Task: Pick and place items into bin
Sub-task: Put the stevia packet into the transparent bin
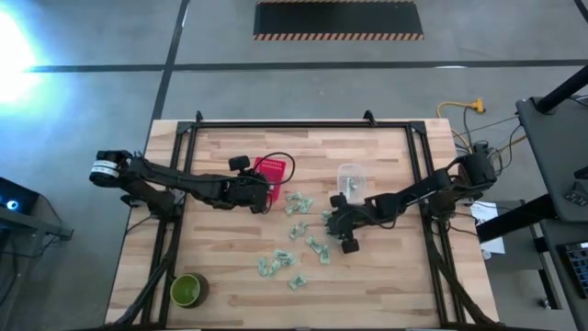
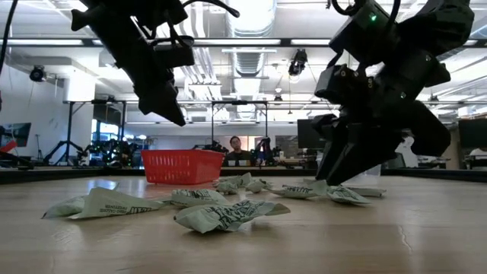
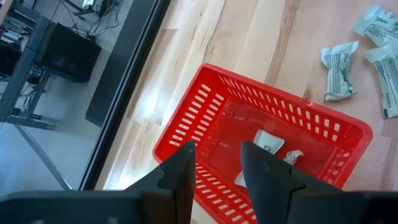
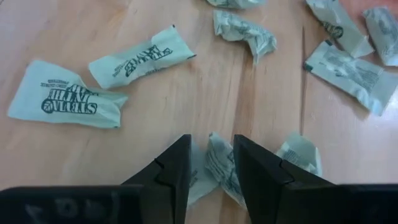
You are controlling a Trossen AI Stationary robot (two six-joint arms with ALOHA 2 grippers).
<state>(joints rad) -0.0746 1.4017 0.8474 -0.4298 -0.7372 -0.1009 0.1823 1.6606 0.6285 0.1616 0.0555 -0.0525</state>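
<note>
Several small pale green-and-white packets (image 1: 296,241) lie flat and scattered on the wooden table; they also show in the low view (image 2: 221,215). The red basket (image 1: 273,169) stands at the far middle, with a few packets (image 3: 268,142) in it. My left gripper (image 3: 217,168) is open and empty, hovering over the basket's near edge (image 1: 261,195). My right gripper (image 4: 211,163) is open and low over the table (image 1: 338,221). Its fingers stand on either side of one crumpled packet (image 4: 219,167) that lies on the wood. I cannot tell whether they touch it.
A round green bowl (image 1: 188,291) stands at the near left corner. A clear plastic container (image 1: 350,178) stands just beyond my right gripper. Black frame rails (image 1: 175,184) run along the table's left, right and far edges. A person (image 2: 236,149) is in the room behind.
</note>
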